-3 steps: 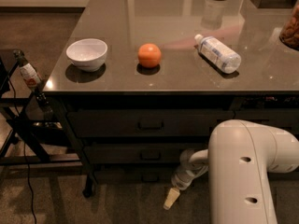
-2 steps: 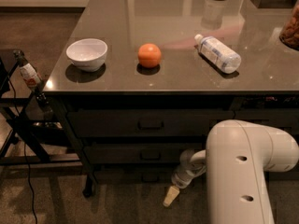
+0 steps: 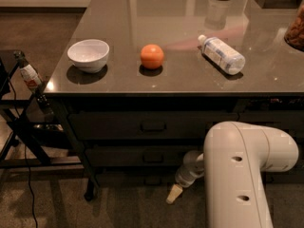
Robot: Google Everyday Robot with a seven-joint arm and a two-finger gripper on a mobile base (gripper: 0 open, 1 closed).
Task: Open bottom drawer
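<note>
The bottom drawer [image 3: 135,178] is a shallow dark front, the lowest of the three-drawer stack under the grey table [image 3: 190,80]. It looks closed, and its small black handle is barely visible in the shadow. My gripper [image 3: 174,194] hangs low in front of the stack, just above the carpet, a little below and to the right of the bottom drawer's middle. It points down and to the left. My white arm [image 3: 242,175] fills the lower right and hides the right part of the drawers.
On the table stand a white bowl [image 3: 89,55], an orange [image 3: 152,56] and a plastic bottle [image 3: 222,54] lying on its side. A black stand [image 3: 23,122] with a small bottle [image 3: 29,75] and a cable is at the left. The table leg [image 3: 76,146] stands left of the drawers.
My arm has shifted slightly to the left. The gripper stays low in front of the bottom drawer, and the drawers have not moved.
</note>
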